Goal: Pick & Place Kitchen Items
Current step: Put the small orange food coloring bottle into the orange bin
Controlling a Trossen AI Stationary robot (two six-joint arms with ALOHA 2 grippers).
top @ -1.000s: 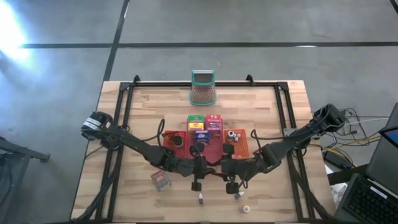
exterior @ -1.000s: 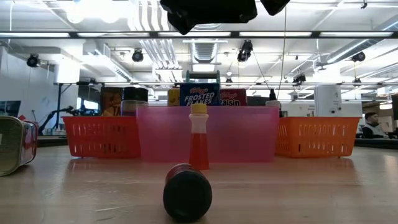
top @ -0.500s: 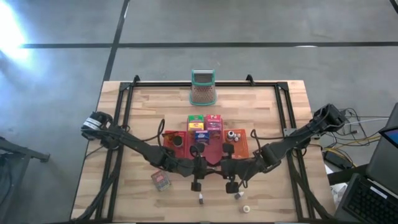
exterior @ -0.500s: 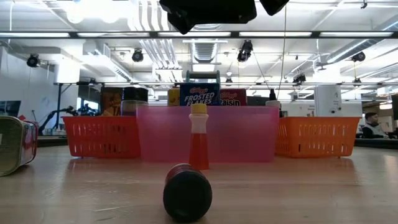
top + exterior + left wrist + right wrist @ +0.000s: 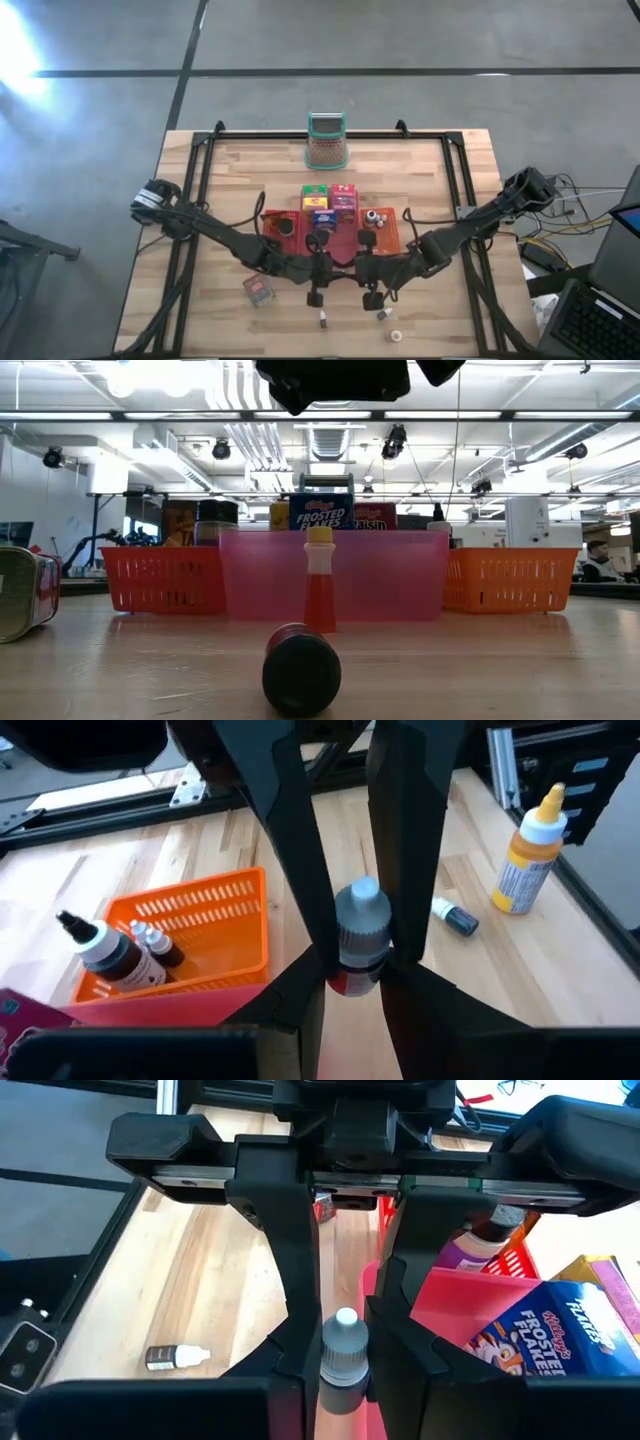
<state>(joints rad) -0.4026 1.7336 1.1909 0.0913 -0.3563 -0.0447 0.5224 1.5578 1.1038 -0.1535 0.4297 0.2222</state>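
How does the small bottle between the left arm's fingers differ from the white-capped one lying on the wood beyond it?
The held bottle has a grey cap; the lying bottle has a white cap. The held bottle is clamped between the left gripper fingers; the lying bottle rests on its side on the table, untouched. Both are small capped bottles.

Your rig: two dark, slender multi-joint arms.
You see the left arm (image 5: 215, 232) and right arm (image 5: 470, 228) in matte black, each with a thin black cable looping beside it. Your left gripper (image 5: 350, 935) and right gripper (image 5: 335, 1335) each carry long, flat, angular black fingers on a blocky black crossbar.
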